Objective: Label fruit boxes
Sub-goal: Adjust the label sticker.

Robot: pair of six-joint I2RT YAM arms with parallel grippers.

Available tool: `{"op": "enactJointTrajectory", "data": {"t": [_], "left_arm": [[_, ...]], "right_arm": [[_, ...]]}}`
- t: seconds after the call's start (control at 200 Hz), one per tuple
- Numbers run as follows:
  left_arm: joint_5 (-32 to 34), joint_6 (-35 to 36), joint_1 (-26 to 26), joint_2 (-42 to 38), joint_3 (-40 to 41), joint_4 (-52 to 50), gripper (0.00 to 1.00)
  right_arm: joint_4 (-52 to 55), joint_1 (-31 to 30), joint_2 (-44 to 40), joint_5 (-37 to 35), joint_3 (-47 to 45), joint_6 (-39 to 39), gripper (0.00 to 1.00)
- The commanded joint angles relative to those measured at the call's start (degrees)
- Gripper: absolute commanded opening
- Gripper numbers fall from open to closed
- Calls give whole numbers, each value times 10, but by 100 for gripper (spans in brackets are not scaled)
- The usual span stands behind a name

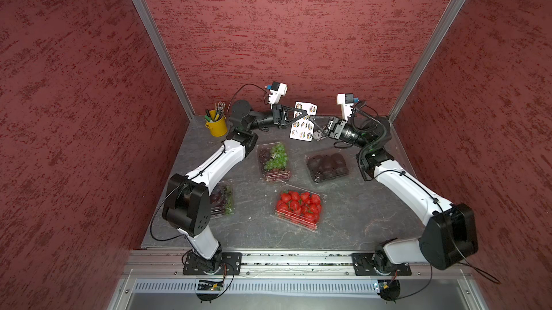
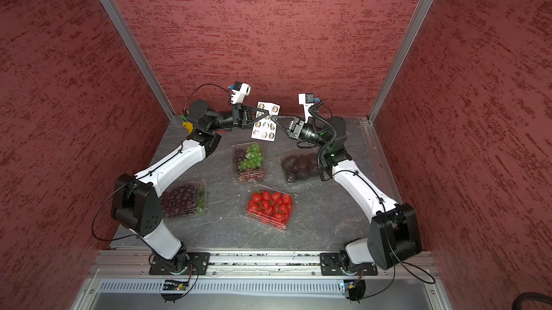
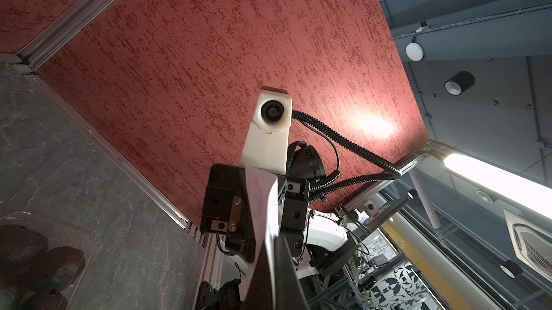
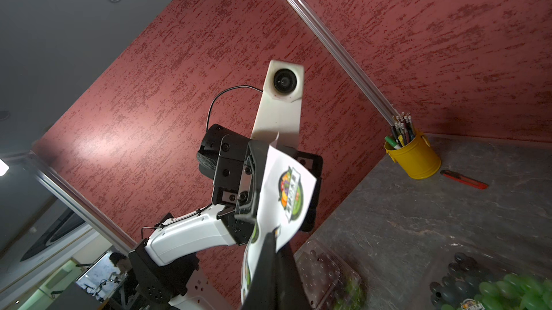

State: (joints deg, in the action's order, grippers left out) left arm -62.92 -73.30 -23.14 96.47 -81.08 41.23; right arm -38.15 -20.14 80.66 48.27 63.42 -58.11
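Early: green-grape box (image 1: 274,160) looks stickered, other three boxes (image 1: 298,207) (image 1: 327,166) (image 2: 182,199) apparently bare; left jaws and right jaws pinch the sticker sheet (image 1: 301,128).

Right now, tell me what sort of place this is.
Probably a robot lab cell: red textured panels in aluminium framing box in a tabletop, and the left arm and right arm are bolted to its front rail.

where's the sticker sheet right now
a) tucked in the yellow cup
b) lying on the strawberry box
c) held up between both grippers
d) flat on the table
c: the sticker sheet is up in the air, with the left gripper and the right gripper shut on it from opposite sides.
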Motion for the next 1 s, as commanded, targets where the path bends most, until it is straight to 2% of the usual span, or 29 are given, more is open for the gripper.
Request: {"op": "enactJointTrajectory", "data": {"t": [0.0,0.341,0.997], "left_arm": [[-8,4,-2,7,7,3,0],[-10,24,-7,7,6,-22,0],[-9,20,-27,5,-21,-22,0]], "right_arm": [[-41,-2,-18,12,-1,-13,0],[-47,-2,-22,12,-3,-16,0],[-30,-2,-14,11,-2,-6,0]]}}
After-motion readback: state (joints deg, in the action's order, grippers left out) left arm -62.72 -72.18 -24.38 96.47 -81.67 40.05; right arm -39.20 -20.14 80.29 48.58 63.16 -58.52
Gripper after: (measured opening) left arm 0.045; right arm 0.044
